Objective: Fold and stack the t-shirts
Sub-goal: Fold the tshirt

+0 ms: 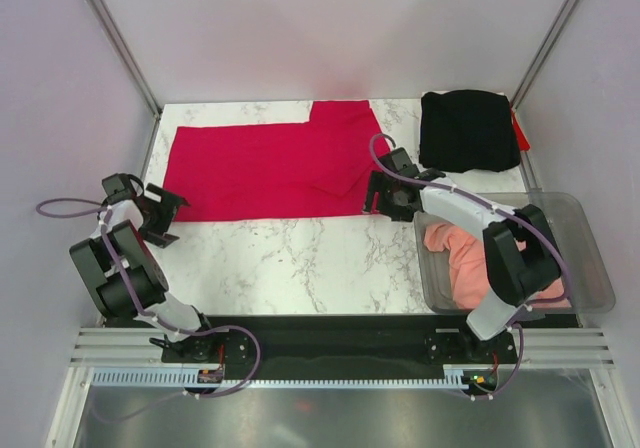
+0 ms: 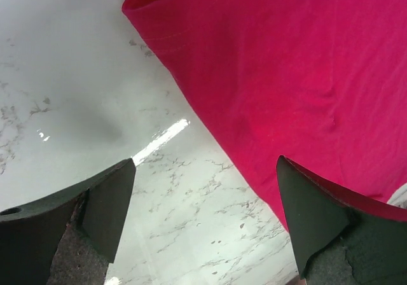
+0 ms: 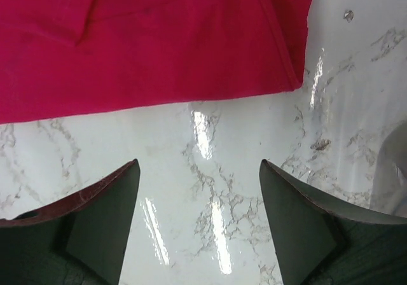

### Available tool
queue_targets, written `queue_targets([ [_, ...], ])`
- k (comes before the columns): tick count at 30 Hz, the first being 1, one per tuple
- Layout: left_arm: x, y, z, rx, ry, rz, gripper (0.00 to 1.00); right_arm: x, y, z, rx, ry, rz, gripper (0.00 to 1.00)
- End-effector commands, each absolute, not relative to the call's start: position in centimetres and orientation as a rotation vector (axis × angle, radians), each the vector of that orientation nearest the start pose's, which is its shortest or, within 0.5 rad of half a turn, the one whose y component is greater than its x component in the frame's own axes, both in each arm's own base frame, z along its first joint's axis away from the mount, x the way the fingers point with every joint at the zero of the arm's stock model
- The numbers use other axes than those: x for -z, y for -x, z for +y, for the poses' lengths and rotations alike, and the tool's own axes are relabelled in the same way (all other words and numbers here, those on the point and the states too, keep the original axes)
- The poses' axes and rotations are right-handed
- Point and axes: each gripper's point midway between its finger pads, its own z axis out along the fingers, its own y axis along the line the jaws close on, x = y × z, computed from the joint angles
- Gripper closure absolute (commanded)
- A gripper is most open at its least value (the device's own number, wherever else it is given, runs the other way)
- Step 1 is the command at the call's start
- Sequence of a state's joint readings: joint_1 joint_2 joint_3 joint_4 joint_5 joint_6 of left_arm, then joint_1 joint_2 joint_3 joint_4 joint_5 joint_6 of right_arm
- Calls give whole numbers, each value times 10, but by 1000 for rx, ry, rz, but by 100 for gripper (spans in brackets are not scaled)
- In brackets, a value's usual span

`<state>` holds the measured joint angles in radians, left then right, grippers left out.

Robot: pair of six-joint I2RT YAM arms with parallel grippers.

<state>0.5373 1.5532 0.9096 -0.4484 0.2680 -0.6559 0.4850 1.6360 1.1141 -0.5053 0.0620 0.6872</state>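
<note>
The crimson t-shirt (image 1: 270,173) lies flat on the table (image 1: 300,258) toward 12 o'clock, the black t-shirt (image 1: 468,130) folded at 2 o'clock, the salmon-pink t-shirt (image 1: 458,258) in the clear bin (image 1: 592,268) at 4 o'clock. Left pincer (image 1: 175,220) at 9 o'clock and right pincer (image 1: 368,196) near centre stand open, empty.

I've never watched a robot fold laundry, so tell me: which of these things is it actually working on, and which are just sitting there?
Part of the job:
- crimson t-shirt, partly folded
- black t-shirt, folded, far right corner
- salmon-pink t-shirt, bunched in the bin

Just there:
- clear plastic bin
- marble table
</note>
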Motion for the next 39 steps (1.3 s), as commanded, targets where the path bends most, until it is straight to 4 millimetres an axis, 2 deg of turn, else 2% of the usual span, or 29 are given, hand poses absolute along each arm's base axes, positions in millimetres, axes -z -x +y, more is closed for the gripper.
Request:
queue_targets([
  [1, -53, -334, 117, 409, 1451, 2165, 1, -78, -360, 195, -326, -325, 2535, 17],
  [5, -44, -333, 129, 327, 1505, 2147, 6, -59, -377, 192, -261, -314, 2554, 19],
  [6, -43, -331, 133, 288, 1514, 2142, 6, -50, -381, 187, -241, -331, 2562, 19],
  [9, -41, -334, 141, 245, 1521, 2136, 6, -40, -391, 170, -197, -374, 2554, 20],
  [12, -33, -336, 144, 234, 1528, 2153, 11, -32, -395, 157, -183, -406, 2542, 22],
  [14, -28, -336, 144, 222, 1540, 2160, 19, -28, -395, 154, -169, -402, 2544, 23],
  [18, -25, -342, 146, 173, 1527, 2161, 22, -21, -399, 153, -160, -388, 2550, 27],
  [19, -25, -346, 144, 172, 1514, 2167, 22, -19, -399, 153, -162, -389, 2554, 33],
  [20, -25, -349, 143, 171, 1504, 2172, 28, -17, -398, 153, -165, -386, 2557, 37],
  [21, -22, -354, 142, 179, 1498, 2181, 38, -15, -396, 154, -173, -382, 2562, 43],
  [22, -22, -358, 140, 191, 1484, 2183, 50, -15, -397, 155, -180, -383, 2559, 61],
  [23, -22, -363, 139, 205, 1471, 2185, 74, -15, -395, 155, -183, -380, 2561, 69],
  [24, -23, -366, 136, 240, 1460, 2193, 83, -15, -394, 154, -186, -381, 2562, 77],
  [25, -26, -368, 135, 252, 1446, 2191, 90, -16, -393, 156, -196, -376, 2566, 96],
  [26, -29, -368, 134, 254, 1437, 2190, 95, -22, -393, 157, -214, -365, 2557, 100],
  [28, -50, -369, 138, 242, 1397, 2153, 97, -31, -389, 161, -253, -348, 2561, 100],
  [29, -58, -367, 137, 242, 1387, 2155, 98, -47, -389, 163, -283, -343, 2534, 100],
  [30, -67, -366, 137, 238, 1374, 2146, 98, -53, -384, 163, -293, -340, 2538, 100],
  [31, -86, -363, 140, 231, 1345, 2120, 98, -63, -383, 164, -310, -339, 2524, 100],
  [32, -98, -362, 142, 229, 1332, 2102, 98, -84, -381, 165, -339, -338, 2485, 100],
  [33, -105, -354, 138, 243, 1338, 2107, 98, -90, -373, 166, -338, -328, 2492, 100],
  [34, -128, -346, 143, 249, 1323, 2050, 98, -97, -368, 166, -340, -321, 2489, 100],
  [35, -131, -337, 142, 259, 1330, 2039, 98, -110, -364, 164, -339, -320, 2464, 100],
  [36, -134, -328, 137, 288, 1340, 2039, 98, -105, -349, 163, -320, -321, 2503, 100],
  [37, -140, -316, 142, 289, 1363, 2003, 98, -104, -341, 162, -316, -327, 2513, 100],
  [38, -144, -301, 138, 297, 1370, 1978, 98, -109, -331, 163, -326, -323, 2503, 100],
  [39, -146, -288, 143, 319, 1409, 1939, 98, -93, -314, 159, -315, -356, 2541, 100],
])
